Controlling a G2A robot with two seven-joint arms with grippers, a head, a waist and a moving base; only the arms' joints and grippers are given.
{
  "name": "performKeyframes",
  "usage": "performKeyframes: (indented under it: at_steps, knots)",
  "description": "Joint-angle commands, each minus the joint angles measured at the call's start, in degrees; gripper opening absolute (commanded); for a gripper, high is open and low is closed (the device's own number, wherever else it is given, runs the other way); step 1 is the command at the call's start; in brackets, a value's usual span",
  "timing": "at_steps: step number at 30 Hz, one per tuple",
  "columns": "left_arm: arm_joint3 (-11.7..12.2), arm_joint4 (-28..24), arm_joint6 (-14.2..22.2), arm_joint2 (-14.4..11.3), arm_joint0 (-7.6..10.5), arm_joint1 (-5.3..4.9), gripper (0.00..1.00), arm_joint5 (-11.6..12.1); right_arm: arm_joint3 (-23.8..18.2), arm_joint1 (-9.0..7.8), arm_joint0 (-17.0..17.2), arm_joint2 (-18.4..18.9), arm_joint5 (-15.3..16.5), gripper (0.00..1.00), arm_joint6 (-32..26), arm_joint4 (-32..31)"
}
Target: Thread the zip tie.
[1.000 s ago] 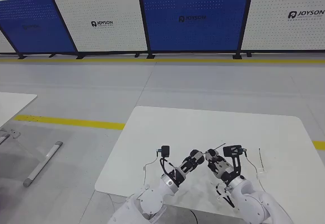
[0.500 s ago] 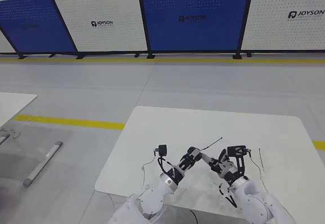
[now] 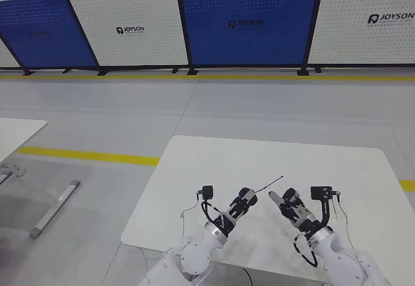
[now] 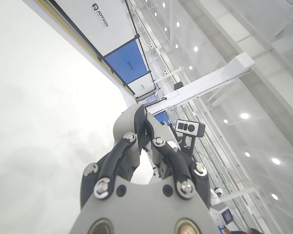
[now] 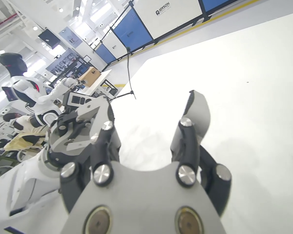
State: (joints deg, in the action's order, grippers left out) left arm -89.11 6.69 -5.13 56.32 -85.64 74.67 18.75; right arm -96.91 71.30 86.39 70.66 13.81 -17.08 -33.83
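A thin black zip tie point(image 3: 268, 185) sticks out from my left gripper point(image 3: 247, 194), which is shut on one end of it, and slants away over the white table point(image 3: 279, 154). In the left wrist view the left gripper point(image 4: 144, 120) has its fingertips pressed together. My right gripper point(image 3: 284, 199) hangs just to the right of it, open and holding nothing. The right wrist view shows the right gripper point(image 5: 152, 103) with its fingers spread, and the zip tie point(image 5: 128, 74) bending upward beyond the left gripper's fingers point(image 5: 97, 105).
Both grippers hover near the table's front edge point(image 3: 193, 247), and bare tabletop stretches behind and to the right of them. Another white table point(image 3: 7, 136) stands far left across the floor. Blue and white panels point(image 3: 250, 32) line the back.
The two grippers were together at the zip tie. The right gripper has let go, opened and drawn off to the right, while the left gripper keeps hold of the zip tie.
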Motion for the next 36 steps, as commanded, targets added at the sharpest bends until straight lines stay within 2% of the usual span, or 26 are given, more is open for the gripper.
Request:
performKeyframes:
  at_steps: [1,7,9,10,11,24,25,26,27,30,31,32,36]
  knots:
    - [0.12,0.81,0.32,-0.15,-0.13,-0.04,0.00,0.20,-0.36,-0.03,0.02,0.05,0.22,0.36,-0.02,0.22]
    - [0.41,1.69,2.07,-0.26,-0.26,-0.21,0.00,0.73,-0.99,-0.10,-0.27,0.15,0.02,0.30,-0.29,0.41]
    - [0.33,1.79,2.10,-0.24,-0.34,-0.23,0.00,0.73,-1.01,-0.11,-0.41,0.11,-0.04,0.17,-0.30,0.44]
    - [0.31,1.78,2.16,-0.22,-0.35,-0.24,0.00,0.73,-1.04,-0.11,-0.48,0.04,-0.06,0.04,-0.31,0.43]
    - [0.32,1.75,2.19,-0.20,-0.33,-0.24,0.00,0.73,-1.05,-0.11,-0.52,-0.02,-0.07,0.00,-0.31,0.35]
    - [0.15,0.05,1.76,0.20,-0.11,-0.18,0.00,0.05,-1.33,-0.19,-0.48,-0.60,-0.31,0.00,0.08,-0.43]
    - [-0.05,-0.66,1.26,0.26,-0.20,-0.12,0.37,-0.31,-1.39,-0.19,-0.43,-0.65,-0.28,0.00,0.11,-0.26]
    - [-0.30,-0.87,0.99,0.30,-0.14,-0.08,0.83,-0.35,-1.43,-0.18,-0.38,-0.67,-0.31,0.00,0.14,-0.01]
    - [-0.37,-1.32,0.42,0.39,-0.21,-0.04,1.00,-0.05,-1.47,-0.16,-0.31,-0.71,-0.46,0.00,0.20,0.37]
    - [-0.47,-0.26,-4.03,1.06,-0.28,0.12,1.00,0.73,-1.51,0.03,-0.29,-1.29,-1.75,0.00,0.41,2.25]
    - [-0.12,1.69,-6.93,0.88,-0.37,0.28,1.00,0.33,-1.47,0.13,-0.31,-1.74,-2.17,0.00,0.60,2.75]
    - [0.01,2.51,-8.29,0.46,-0.37,0.44,1.00,-0.36,-1.41,0.20,-0.36,-2.05,-2.46,0.00,0.74,3.07]
    - [0.06,2.69,-8.63,0.34,-0.35,0.49,1.00,-0.62,-1.20,0.36,-0.54,-2.75,-3.10,0.00,1.03,3.79]
